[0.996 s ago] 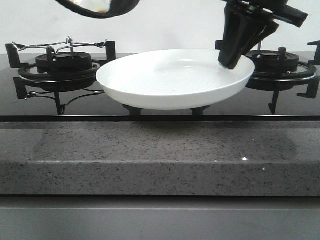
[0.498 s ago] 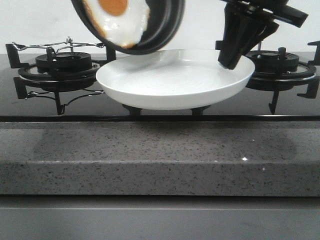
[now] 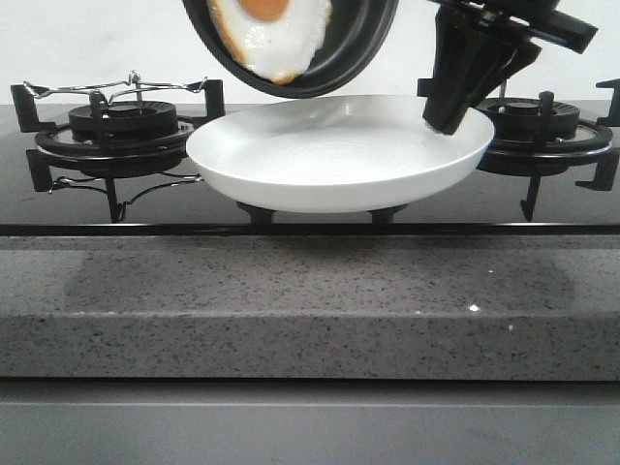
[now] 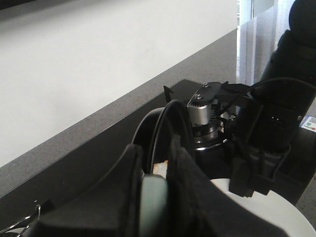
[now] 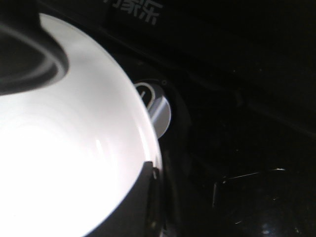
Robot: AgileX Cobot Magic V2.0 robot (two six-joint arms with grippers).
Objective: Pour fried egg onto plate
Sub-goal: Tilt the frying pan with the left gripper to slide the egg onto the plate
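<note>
Front view: at top centre, the tilted black pan (image 3: 339,58) holds the fried egg (image 3: 276,34) above the white plate (image 3: 339,155). Right gripper (image 3: 448,124) pinches the plate's right rim. Left gripper (image 4: 158,197) clamps the pan's handle.

My round white plate (image 3: 291,160) looked glossy and smooth; below it lay shiny black glass hob (image 3: 194,208) and matt speckled grey stone counter (image 3: 310,310).

Black glass hob (image 3: 174,208) on speckled grey counter (image 3: 310,291); plate (image 3: 339,150) seemingly atop knobs.
</note>
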